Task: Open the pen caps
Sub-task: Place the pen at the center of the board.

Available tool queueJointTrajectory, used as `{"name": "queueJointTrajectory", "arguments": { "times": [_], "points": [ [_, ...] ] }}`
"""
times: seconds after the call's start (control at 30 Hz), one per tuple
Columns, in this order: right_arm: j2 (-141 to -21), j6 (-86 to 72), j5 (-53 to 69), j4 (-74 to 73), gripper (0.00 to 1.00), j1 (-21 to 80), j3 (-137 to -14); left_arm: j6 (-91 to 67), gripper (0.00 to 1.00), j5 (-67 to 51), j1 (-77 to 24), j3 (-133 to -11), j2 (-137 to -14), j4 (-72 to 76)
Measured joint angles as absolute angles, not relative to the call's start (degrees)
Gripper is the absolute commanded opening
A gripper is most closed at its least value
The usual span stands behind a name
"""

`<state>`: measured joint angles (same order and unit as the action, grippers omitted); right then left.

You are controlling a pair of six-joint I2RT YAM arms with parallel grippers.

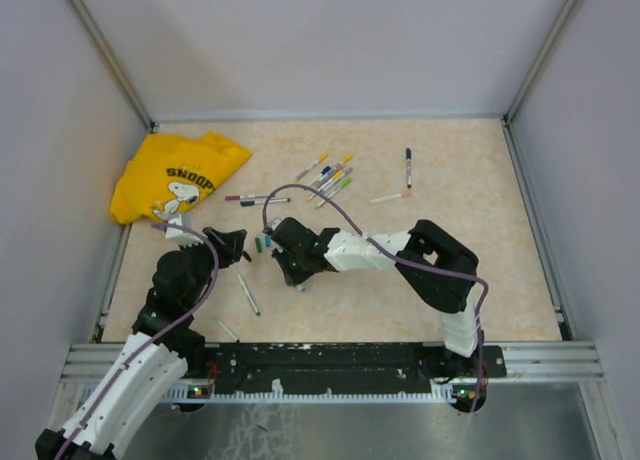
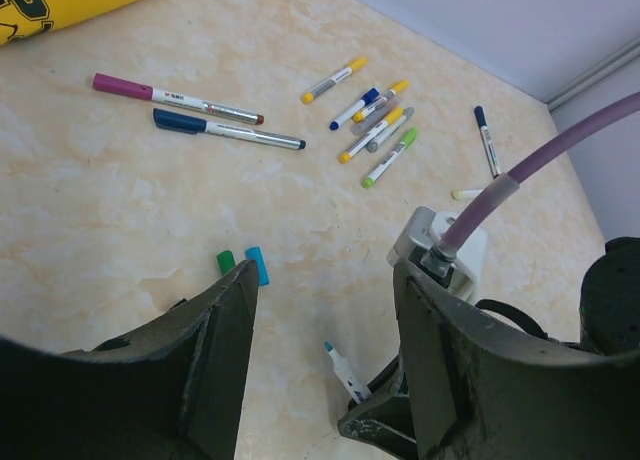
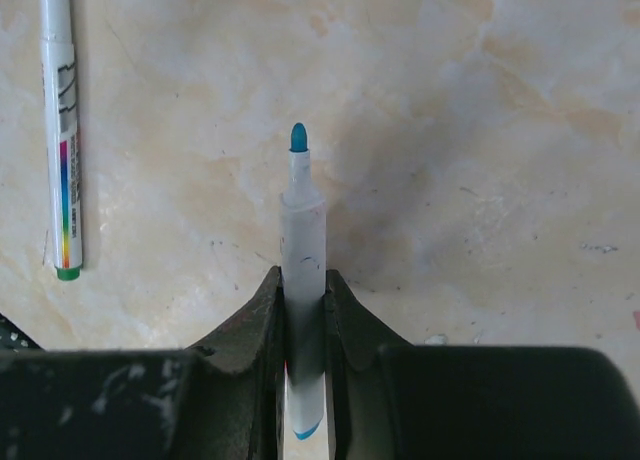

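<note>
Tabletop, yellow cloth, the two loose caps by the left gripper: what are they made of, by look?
Tabletop: looks like laminate or vinyl, beige marbled print, slight sheen; can't tell which.
Yellow cloth: soft printed fabric, it folds and wrinkles.
Green cap and blue cap: likely moulded plastic, solid colour, smooth.

Smooth plastic pen caps (image 2: 258,264), matt tabletop (image 2: 120,200)

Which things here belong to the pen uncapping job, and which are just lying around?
Job: blue-tipped pen in the right gripper; loose green cap and blue cap; capped pens farther out.
Lying about: yellow Snoopy shirt.
</note>
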<state>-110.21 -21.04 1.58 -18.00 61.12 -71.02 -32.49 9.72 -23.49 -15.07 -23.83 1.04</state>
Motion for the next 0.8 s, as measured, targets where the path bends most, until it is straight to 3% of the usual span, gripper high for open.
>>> {"name": "queueJointTrajectory", "arguments": {
  "times": [0.17,0.4,0.63,0.8],
  "points": [
    [-111.4,-21.1,0.7,-18.3,0.33,60.8,-72.8,-32.5,0.62,9.0,-23.5,-15.1,-23.4,0.3],
    [-111.7,-20.1,-0.2,-18.3,0.4,60.9,-73.6,-33.0,0.64,6.8,-23.5,-15.1,-23.3,-1.1],
    [-109.2,-15.7,-2.3,-19.9,0.48,60.7,-73.6,-34.7,0.74,2.1,-23.5,-15.1,-20.7,-1.3],
    [-98.8,-10.9,-0.1,-19.7,0.56,58.7,-72.8,-36.0,0.83,-2.0,-23.5,-14.6,-19.6,-0.4]
  ]
}}
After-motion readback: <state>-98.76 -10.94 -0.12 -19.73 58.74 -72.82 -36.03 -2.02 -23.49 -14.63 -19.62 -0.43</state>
